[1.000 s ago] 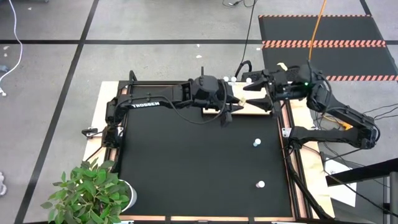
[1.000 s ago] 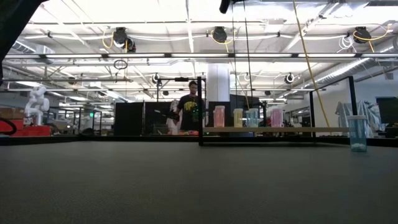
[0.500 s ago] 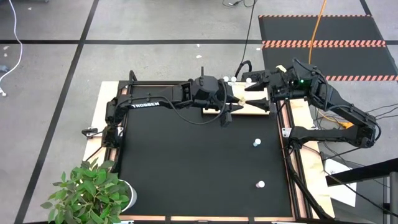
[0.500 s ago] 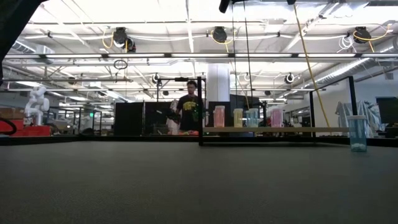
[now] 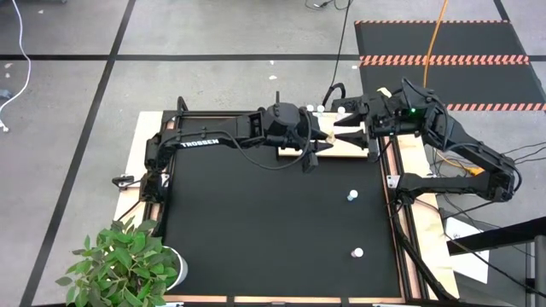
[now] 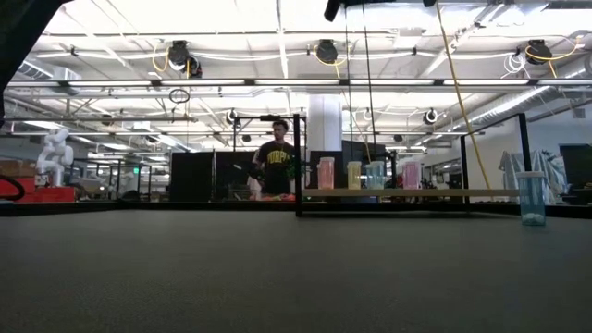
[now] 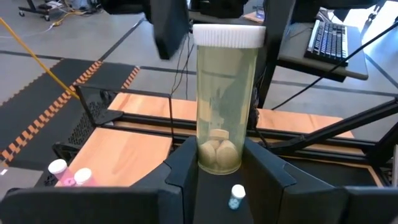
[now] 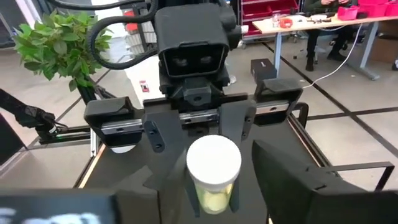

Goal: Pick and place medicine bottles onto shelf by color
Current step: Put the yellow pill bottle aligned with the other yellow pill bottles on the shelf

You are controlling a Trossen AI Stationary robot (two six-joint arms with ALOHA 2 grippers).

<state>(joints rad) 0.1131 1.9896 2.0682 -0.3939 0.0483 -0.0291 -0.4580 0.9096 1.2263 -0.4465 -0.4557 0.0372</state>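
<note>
A yellow-green medicine bottle [image 7: 227, 99] with a white cap stands upright in my left gripper [image 7: 219, 155], which is shut on it above the shelf [image 5: 345, 147] at the mat's far edge. My right gripper [image 8: 214, 183] faces it from the table's right, open. Its fingers [image 7: 168, 28] stand on either side of the bottle's cap [image 8: 214, 160], with a gap showing on each side. In the low view, pink, yellow and teal bottles [image 6: 354, 174] stand in a row on the shelf. A blue bottle [image 5: 352, 196] and another bottle [image 5: 357, 252] stand on the black mat. My left gripper pinches the bottle's lower body [image 7: 217, 146] between its two fingers. The fingers come roughly level from the table's left. The bottle stands upright with its cap up, most of it rising above the fingers, lifted clear of the shelf.
A potted plant [image 5: 128, 264] sits at the mat's near left corner. Two white-capped bottles [image 7: 69, 173] stand on the wood by the shelf's end. A wooden frame [image 5: 399, 213] edges the mat. A person [image 6: 276, 162] stands far off in the room.
My right hand has tipped at the wrist and crept a little toward the table's left, closer to the bottle in my left gripper. The bottle and my left arm have kept still.
</note>
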